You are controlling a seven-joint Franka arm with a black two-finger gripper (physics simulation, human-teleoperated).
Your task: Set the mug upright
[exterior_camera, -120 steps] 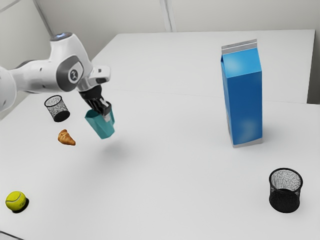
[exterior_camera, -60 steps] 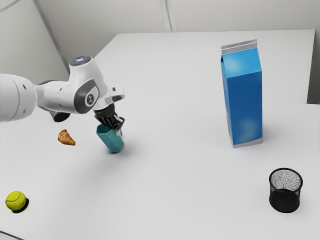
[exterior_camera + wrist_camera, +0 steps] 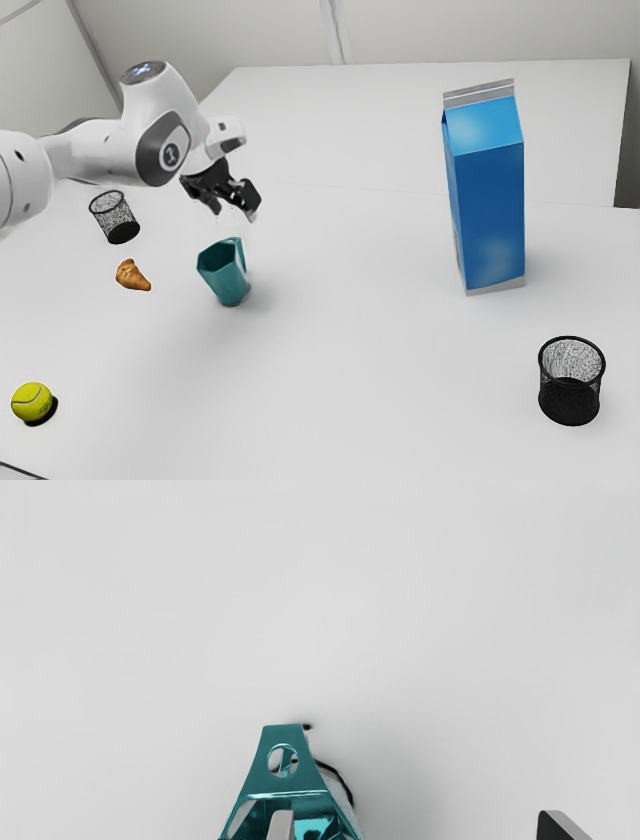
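Mug (image 3: 226, 273) stood on the worktop (image 3: 350, 370), mouth up, base down, long axis approx. vertical; its slight lean in the ext. view looked like perspective, prob. not a true tilt. That was the pose the task wanted. Pincer (image 3: 234, 212) was open, fingers wide apart, holding nth., & hung above the mug w/ a gap btwn them, a bit toward the ext. view's right. The handle (image 3: 241, 253) was on that side too, i.e. the side nearer the pincer. Only one arm (image 3: 160, 140) on the rig, so no choice of hand. In the wrist view one fingertip overlapped the mug's mouth, the other was well off to its side. Key relation, my judgement: mug below pincer, so any sideways or downward move risked clipping rim or handle; straight up looked safest. Blue carton (image 3: 487, 200) was well apart, no obstacle.
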